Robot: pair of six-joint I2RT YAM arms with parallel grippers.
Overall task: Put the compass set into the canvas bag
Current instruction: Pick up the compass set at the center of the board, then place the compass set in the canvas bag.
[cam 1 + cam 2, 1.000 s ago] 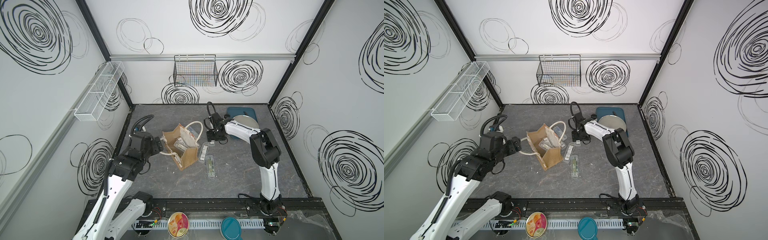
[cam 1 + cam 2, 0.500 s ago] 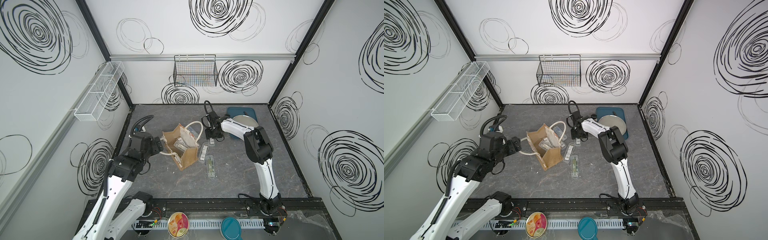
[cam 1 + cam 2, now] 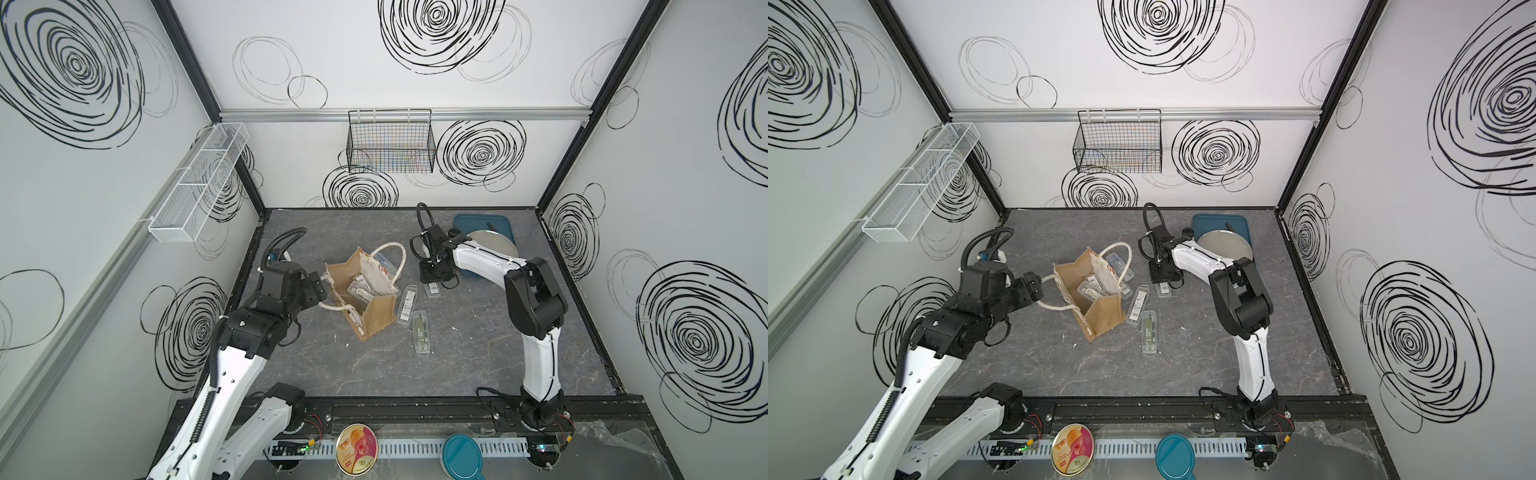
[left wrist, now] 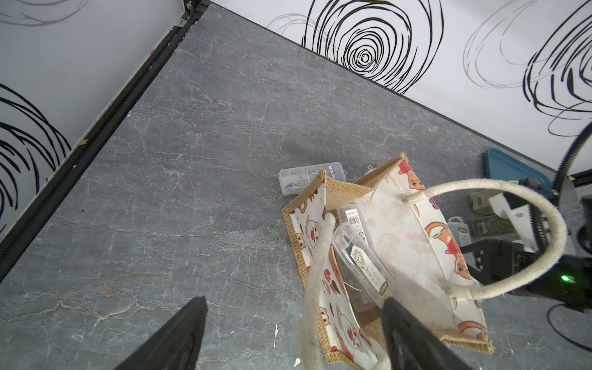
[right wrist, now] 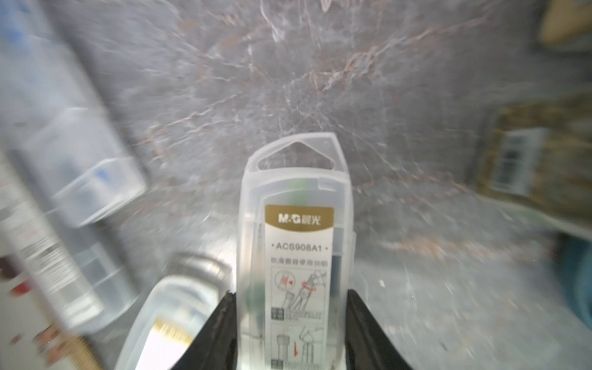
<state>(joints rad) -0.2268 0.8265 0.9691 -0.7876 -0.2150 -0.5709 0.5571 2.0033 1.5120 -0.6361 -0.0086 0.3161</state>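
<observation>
The canvas bag (image 3: 376,316) (image 3: 1106,318) (image 4: 407,243) stands open mid-table with two clear compass cases (image 3: 359,289) inside. My left gripper (image 3: 322,286) (image 4: 294,301) is open at the bag's left side, and one white rope handle (image 4: 317,275) passes loosely between its fingers. Right of the bag, low over the table, my right gripper (image 3: 432,276) (image 5: 290,292) is shut on a compass set (image 5: 294,224), a clear plastic case with a gold-banded label. Its jaws press both long sides of the case.
More clear cases lie right of the bag (image 3: 407,303) (image 3: 420,332) and behind it (image 3: 384,262). A teal tray (image 3: 469,220) holding a grey plate (image 3: 494,243) sits at the back right. A wire basket (image 3: 390,145) hangs on the back wall.
My right gripper has shifted a little to the right and its jaws have narrowed onto the compass set. The left arm and the bag have not moved.
</observation>
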